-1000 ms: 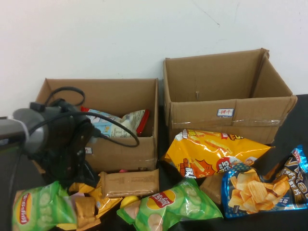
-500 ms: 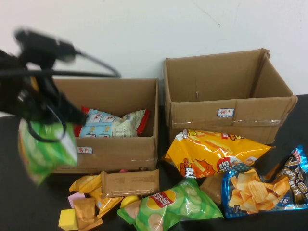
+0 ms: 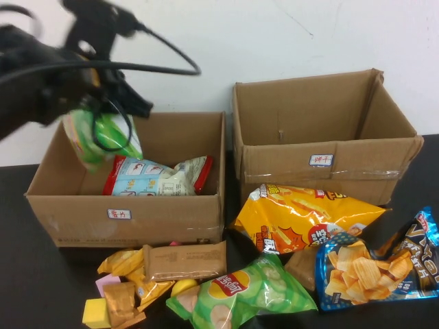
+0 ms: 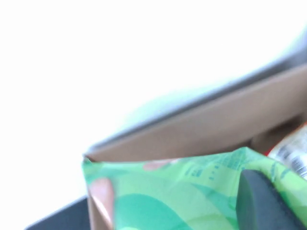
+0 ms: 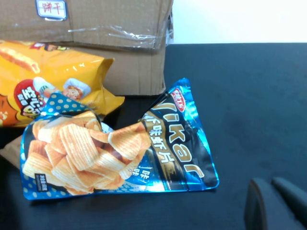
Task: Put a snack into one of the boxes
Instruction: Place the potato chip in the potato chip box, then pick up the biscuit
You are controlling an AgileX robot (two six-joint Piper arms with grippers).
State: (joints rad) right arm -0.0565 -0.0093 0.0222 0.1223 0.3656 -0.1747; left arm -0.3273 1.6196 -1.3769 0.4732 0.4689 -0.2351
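high overview — two close wrist views
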